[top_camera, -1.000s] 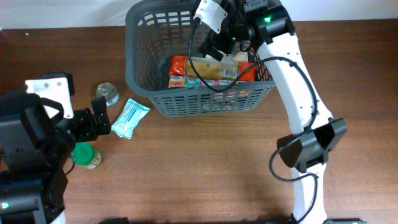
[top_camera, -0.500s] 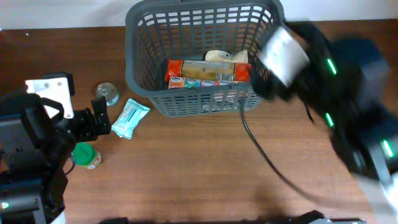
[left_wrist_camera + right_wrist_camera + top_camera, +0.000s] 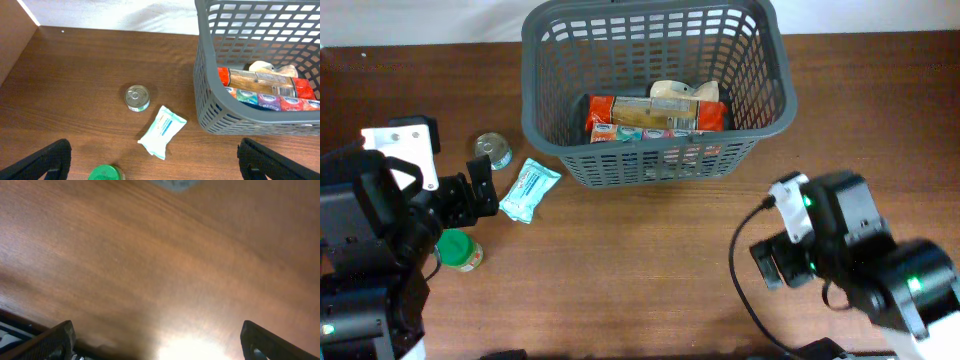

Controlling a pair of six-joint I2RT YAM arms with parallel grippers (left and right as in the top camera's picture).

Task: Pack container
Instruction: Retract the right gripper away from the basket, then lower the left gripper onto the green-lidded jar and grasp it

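The dark grey container point(image 3: 545, 120) stands at the back centre and holds orange and red packets point(image 3: 620, 112) and a beige bag point(image 3: 672, 92). It also shows in the left wrist view point(image 3: 235, 112). My left gripper point(image 3: 478, 192) is open and empty at the left, with a white and teal wipes pack point(image 3: 530, 188) just to its right. In its own view point(image 3: 155, 161) the fingers stand wide apart. My right gripper point(image 3: 772, 262) is high over bare table at the front right. Its view point(image 3: 160, 342) shows open, empty fingers over blurred wood.
A tin can point(image 3: 493, 150) stands left of the container and shows in the left wrist view point(image 3: 136, 97), as does the wipes pack point(image 3: 162, 131). A green-lidded jar point(image 3: 460, 250) stands by my left arm, and its lid shows in the left wrist view point(image 3: 106, 173).
My right arm has swung from above the container to the front right of the table. The beige bag now lies in the container. The left arm has not moved.
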